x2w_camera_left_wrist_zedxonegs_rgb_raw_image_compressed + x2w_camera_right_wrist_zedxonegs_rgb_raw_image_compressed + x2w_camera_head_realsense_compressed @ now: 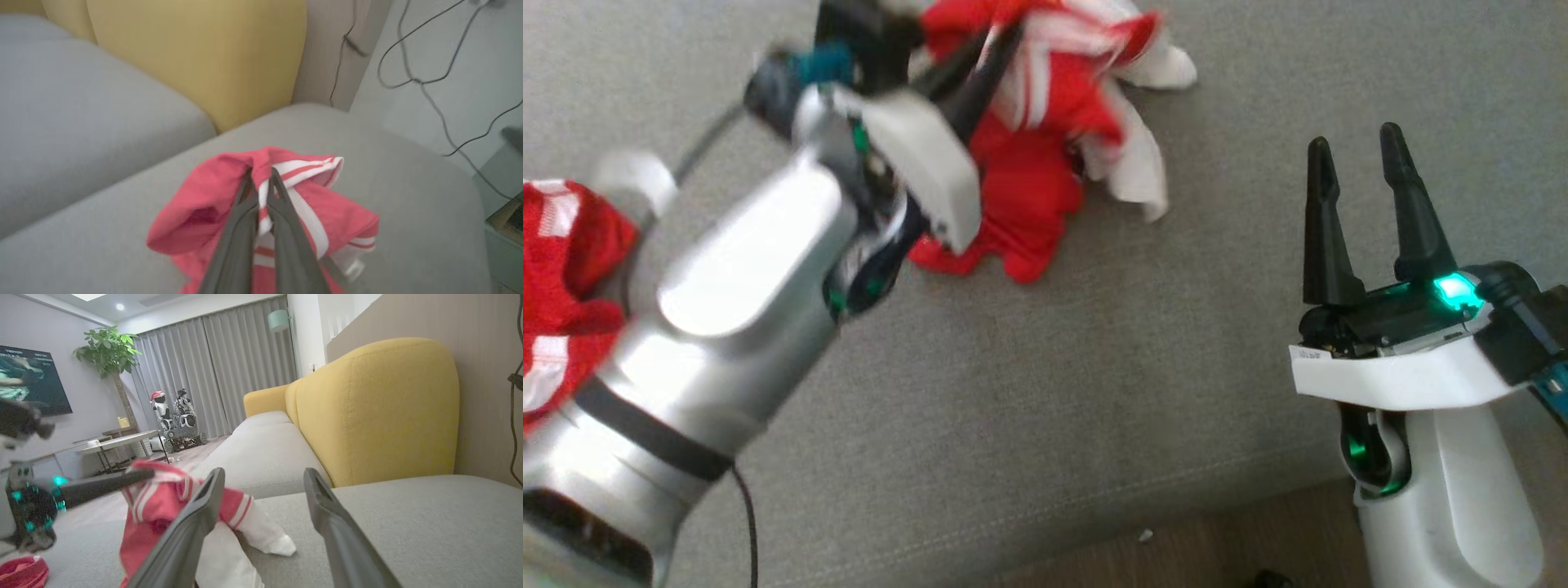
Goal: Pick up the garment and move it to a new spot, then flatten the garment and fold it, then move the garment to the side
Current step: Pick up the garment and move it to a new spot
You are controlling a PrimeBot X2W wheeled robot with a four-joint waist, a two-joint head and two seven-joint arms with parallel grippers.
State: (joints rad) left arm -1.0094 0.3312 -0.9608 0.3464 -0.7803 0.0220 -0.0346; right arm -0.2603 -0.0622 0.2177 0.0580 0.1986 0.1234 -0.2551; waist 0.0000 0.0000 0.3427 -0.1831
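Observation:
The garment [1029, 188] is a red piece with white striped trim, bunched up and hanging over the grey sofa seat [1094, 367], its lower folds trailing onto the cushion. My left gripper [1005, 37] is shut on its top. In the left wrist view the left gripper's [261, 173] dark fingers pinch the striped band of the garment [204, 196]. My right gripper [1352, 143] stands open at the lower right, apart from the cloth, with nothing between its fingers. The right wrist view shows the right gripper [263, 475] open, with the garment [155, 506] ahead to the left.
A second red and white cloth [564, 278] lies at the left edge of the seat. The yellow backrest [376, 408] stands behind the cushion. The sofa's front edge meets the wooden floor [1217, 539]. Cables [429, 81] hang on the wall beside the sofa.

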